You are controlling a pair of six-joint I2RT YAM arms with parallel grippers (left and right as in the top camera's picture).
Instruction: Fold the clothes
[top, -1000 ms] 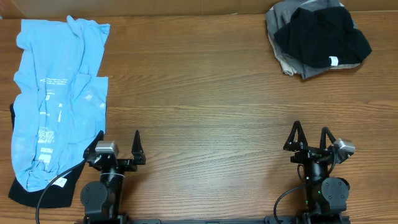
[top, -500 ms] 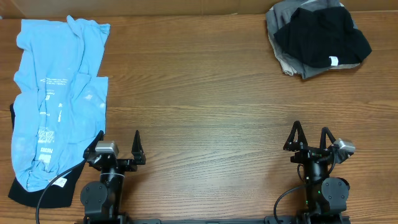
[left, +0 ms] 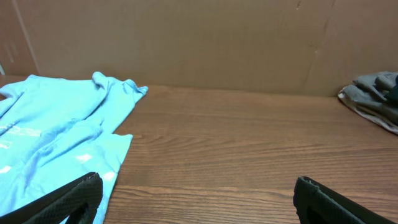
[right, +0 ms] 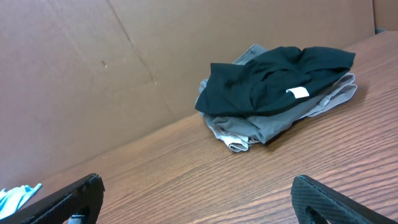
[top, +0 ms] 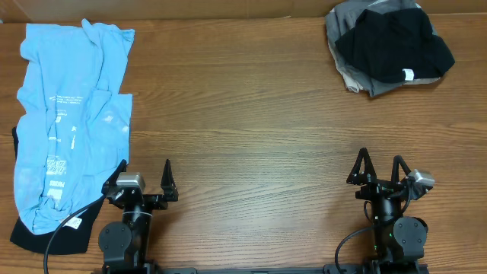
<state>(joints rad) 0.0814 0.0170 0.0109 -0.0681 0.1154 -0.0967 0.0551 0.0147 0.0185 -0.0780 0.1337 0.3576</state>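
Observation:
A light blue tee point(top: 72, 114) with white print lies spread along the table's left side, over a black garment point(top: 72, 237) that peeks out at its near end. At the back right a black T-shirt point(top: 396, 46) with a small white label point(top: 409, 74) is bunched on grey and beige garments point(top: 344, 34). My left gripper point(top: 146, 171) is open near the front edge, its left finger point(left: 68, 200) just by the blue tee point(left: 56, 137). My right gripper point(top: 380, 164) is open at the front right, far from the black T-shirt point(right: 273, 81). Nothing sits between either pair of fingers.
A cardboard wall point(left: 199, 43) runs along the table's back edge. Bare wooden tabletop point(top: 243, 129) stretches between the blue tee and the pile. A black cable point(top: 55, 245) trails over the black garment by the left arm's base.

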